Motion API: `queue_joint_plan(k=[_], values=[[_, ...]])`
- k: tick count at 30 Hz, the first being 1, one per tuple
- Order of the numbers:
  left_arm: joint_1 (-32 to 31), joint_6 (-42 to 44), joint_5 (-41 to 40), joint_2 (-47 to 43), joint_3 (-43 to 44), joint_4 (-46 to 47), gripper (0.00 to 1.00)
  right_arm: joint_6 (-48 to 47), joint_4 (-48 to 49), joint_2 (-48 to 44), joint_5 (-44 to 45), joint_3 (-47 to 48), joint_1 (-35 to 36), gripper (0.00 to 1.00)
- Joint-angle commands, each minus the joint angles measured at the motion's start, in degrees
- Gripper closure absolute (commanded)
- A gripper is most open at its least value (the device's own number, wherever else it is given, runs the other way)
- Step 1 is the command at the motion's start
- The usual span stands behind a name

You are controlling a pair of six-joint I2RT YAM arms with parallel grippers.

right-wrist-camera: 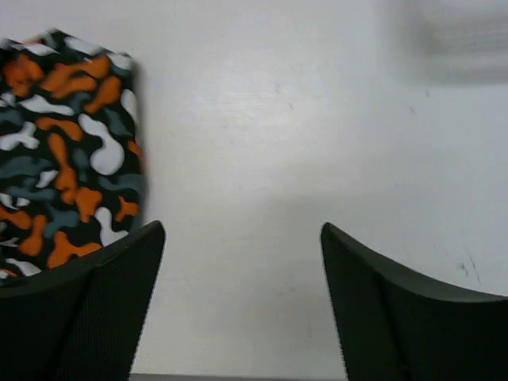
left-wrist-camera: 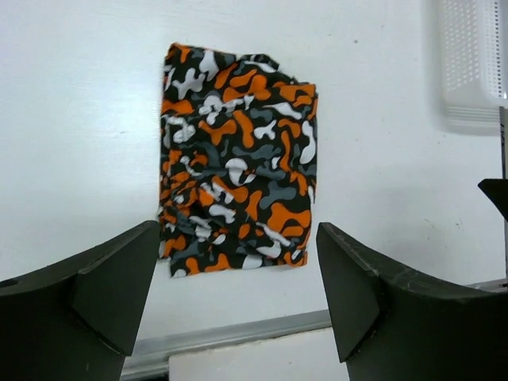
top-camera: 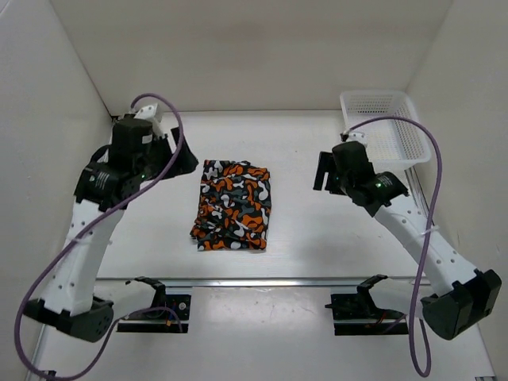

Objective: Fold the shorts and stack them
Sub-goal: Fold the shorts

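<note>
The white tabletop (top-camera: pixel 317 246) filled most of the top view, walled in by pale panels on three sides. The left arm (top-camera: pixel 79 238) rose from its base at the near left corner and reached inward; the right arm (top-camera: pixel 417 234) did the same from the near right. A purple cable looped along each arm.

The shorts (top-camera: pixel 232 205) lay flat near the middle of the tabletop, between the two arms, folded into a compact, roughly rectangular bundle. Their near edge looked slightly rumpled and layered. The white mesh basket (top-camera: pixel 381 127) sat in the far right corner, well apart from the shorts and just beyond the right wrist.

The left end effector (left-wrist-camera: pixel 236 242) was spread wide and released, gripping nothing. In its wrist view the whole folded bundle showed through the gap between the dark fingers (left-wrist-camera: pixel 111 278), lying on the tabletop with no finger touching the cloth. The right end effector (right-wrist-camera: pixel 242 238) was likewise wide apart and empty. Bare tabletop showed between its fingers (right-wrist-camera: pixel 381 294), and only the edge of the shorts appeared off to one side, clear of contact
</note>
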Motion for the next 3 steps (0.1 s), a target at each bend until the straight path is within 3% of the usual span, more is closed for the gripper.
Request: queue_joint_plan(k=[1, 3], values=[[1.39, 1.02, -2.64, -3.01, -4.11, -2.2, 0.09, 1.36, -3.56, -3.12, 4.3, -2.59, -0.03, 0.24], [1.4, 0.31, -2.64, -5.29, -5.78, -2.2, 0.09, 1.89, -2.86, -4.0, 5.0, -3.92, -0.03, 0.24]])
